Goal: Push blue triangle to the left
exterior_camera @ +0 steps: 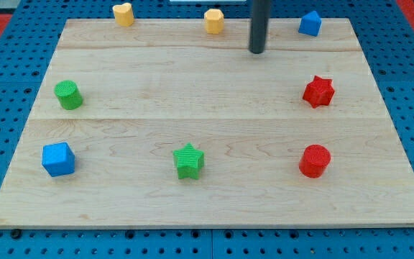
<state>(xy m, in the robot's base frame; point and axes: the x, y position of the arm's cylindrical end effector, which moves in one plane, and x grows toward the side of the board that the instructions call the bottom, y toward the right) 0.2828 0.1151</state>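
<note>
Wooden board [214, 194] on blue pegboard [6, 72]. Rod [259, 21] comes down at the view's top, my tip [256, 51] bare, gripping nothing. Blue triangle [309, 24] sits top right, right of my tip, apart. Yellow block [214, 21] just left.

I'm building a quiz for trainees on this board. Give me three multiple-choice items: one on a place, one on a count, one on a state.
1. Where is the blue triangle?
A. top right of the view
B. bottom left
C. centre

2. How many red blocks are there?
A. one
B. two
C. three

3. How does my tip stand to the blue triangle?
A. touching it
B. apart, to its left
C. apart, to its right

Answers:
1 A: it sits by the wooden board's far right corner.
2 B: a red star and a red cylinder.
3 B: bare board shows between them.
</note>
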